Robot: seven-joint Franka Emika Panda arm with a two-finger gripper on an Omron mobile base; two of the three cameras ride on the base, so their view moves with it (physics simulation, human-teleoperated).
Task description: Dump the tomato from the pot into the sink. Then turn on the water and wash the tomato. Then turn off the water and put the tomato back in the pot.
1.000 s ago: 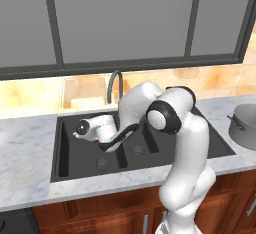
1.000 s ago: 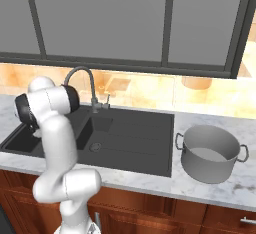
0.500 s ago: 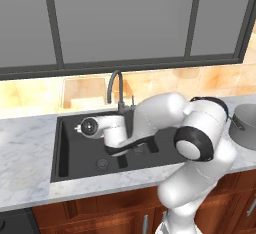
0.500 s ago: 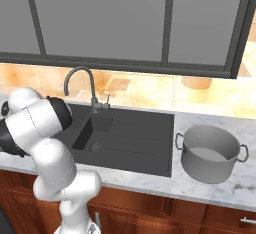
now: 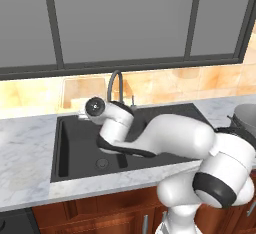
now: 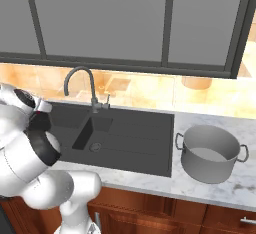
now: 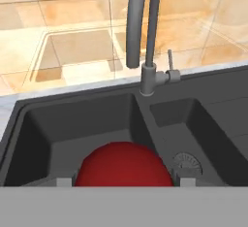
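As our arm swung higher across the sink [image 5: 70, 143] than a second before, the tomato [image 7: 123, 165] sat between our gripper's [image 7: 123, 182] tips above the wide basin, apparently held, likely bound for the pot [image 6: 210, 152].

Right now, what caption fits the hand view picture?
Red tomato close to the camera, low over the black sink, grey tap behind.

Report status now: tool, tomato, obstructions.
Tool low over sink's wide basin, closed on tomato. Pot on counter right of sink. Faucet ahead, no water.
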